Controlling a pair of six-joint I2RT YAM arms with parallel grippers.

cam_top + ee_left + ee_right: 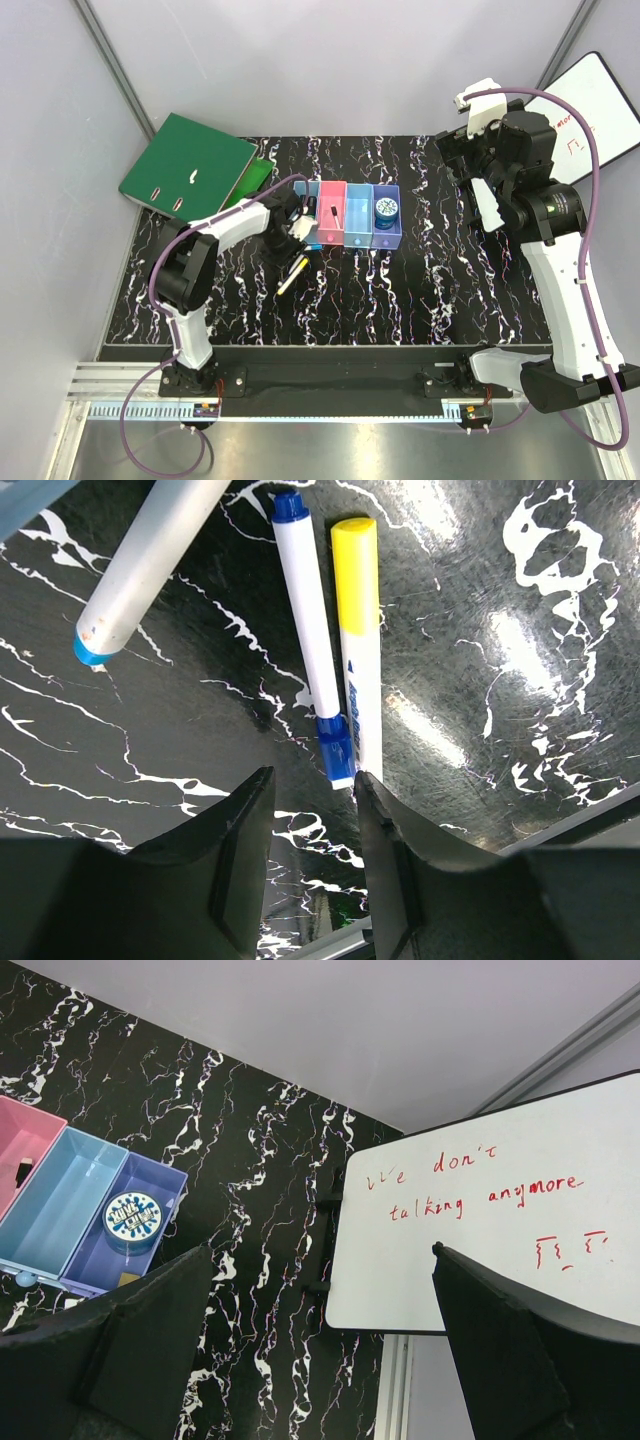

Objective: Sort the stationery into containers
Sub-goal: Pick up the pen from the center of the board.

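My left gripper (313, 790) hangs open and empty just over the blue-capped white marker (310, 640), which lies on the table (500, 680) touching a yellow marker (358, 630). It looks light, stiff, slick and prone to rolling, so I'd pinch mid-barrel.

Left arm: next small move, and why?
Probably ease the left jaws forward over the blue-capped pen: they stand open, its near end sits just at their gap, and the yellow marker lies right beside it, so centre carefully.
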